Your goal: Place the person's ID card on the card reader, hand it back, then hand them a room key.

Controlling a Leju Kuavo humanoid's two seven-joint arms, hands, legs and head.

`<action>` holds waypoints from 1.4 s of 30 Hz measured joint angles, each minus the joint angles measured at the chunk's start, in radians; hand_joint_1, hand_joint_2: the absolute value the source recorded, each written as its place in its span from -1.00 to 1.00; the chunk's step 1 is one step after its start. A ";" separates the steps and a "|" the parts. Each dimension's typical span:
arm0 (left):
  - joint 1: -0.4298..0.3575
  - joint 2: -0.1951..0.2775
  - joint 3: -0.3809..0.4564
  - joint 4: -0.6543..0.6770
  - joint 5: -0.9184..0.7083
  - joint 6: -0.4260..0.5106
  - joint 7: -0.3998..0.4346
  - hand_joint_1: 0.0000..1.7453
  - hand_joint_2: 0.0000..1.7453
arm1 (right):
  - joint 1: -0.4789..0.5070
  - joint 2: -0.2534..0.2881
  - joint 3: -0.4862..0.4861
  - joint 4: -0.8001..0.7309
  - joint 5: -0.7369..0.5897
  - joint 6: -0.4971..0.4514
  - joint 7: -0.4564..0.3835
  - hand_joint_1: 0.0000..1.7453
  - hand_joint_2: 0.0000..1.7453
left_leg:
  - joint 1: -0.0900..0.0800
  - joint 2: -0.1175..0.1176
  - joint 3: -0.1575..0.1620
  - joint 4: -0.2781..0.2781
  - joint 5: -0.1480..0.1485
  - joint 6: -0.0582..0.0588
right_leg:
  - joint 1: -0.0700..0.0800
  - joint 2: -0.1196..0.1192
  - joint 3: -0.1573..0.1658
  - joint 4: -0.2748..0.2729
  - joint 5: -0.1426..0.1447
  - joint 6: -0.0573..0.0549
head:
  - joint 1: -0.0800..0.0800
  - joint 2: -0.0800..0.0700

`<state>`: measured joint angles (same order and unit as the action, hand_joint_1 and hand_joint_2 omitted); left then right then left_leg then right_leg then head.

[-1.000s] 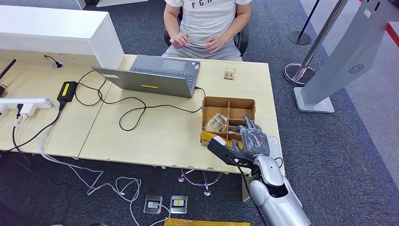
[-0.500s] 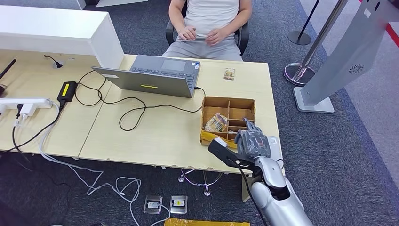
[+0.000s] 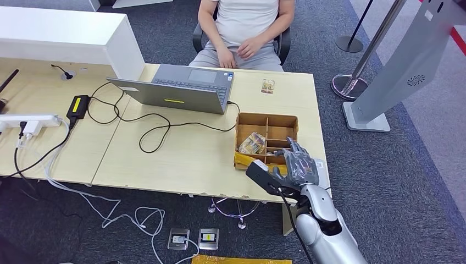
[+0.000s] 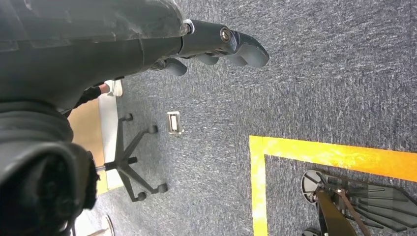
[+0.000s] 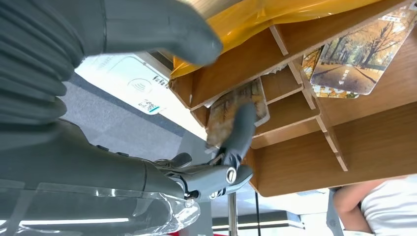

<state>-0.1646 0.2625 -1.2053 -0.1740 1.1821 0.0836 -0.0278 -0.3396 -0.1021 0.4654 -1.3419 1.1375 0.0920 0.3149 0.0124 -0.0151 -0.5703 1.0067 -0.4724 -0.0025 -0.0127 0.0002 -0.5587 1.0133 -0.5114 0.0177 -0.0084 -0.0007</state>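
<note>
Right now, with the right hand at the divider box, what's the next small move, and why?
Probably close the thumb toward the finger to pinch the card before lifting. In the right wrist view that finger lies on a card standing in a compartment of the wooden box, while the right hand has its thumb well apart, outside the box.

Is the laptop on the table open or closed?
Open. In the head view the laptop shows its keyboard and touchpad, with the lid folded back toward the robot.
</note>
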 joint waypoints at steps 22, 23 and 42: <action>0.000 0.000 -0.018 0.000 0.003 0.000 -0.007 -1.00 -1.00 | -0.005 -0.008 0.000 -0.006 -0.035 -0.031 -0.023 -1.00 1.00 | 0.000 0.000 0.000 0.000 0.000 0.000 | 0.000 0.000 0.000 0.000 0.000 0.000 | 0.000 0.000; 0.000 0.000 -0.018 0.000 0.003 0.000 -0.007 -1.00 -1.00 | -0.005 -0.008 0.000 -0.006 -0.035 -0.032 -0.023 -1.00 1.00 | 0.000 0.000 0.000 0.000 0.000 0.000 | 0.000 0.000 0.000 0.000 0.000 0.000 | 0.000 0.000; -0.001 0.000 -0.025 0.000 0.011 0.001 -0.007 -1.00 -1.00 | -0.034 0.001 0.004 0.030 0.046 -0.067 0.000 -1.00 1.00 | 0.000 0.000 0.000 0.000 0.000 0.000 | 0.000 0.000 0.000 0.000 0.000 0.000 | 0.000 0.000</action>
<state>-0.1652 0.2625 -1.2304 -0.1740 1.1933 0.0846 -0.0347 -0.3740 -0.1015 0.4696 -1.3118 1.1830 0.0252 0.3147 0.0124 -0.0151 -0.5707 1.0066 -0.4725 -0.0025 -0.0126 -0.0001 -0.5584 1.0133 -0.5114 0.0177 -0.0084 -0.0007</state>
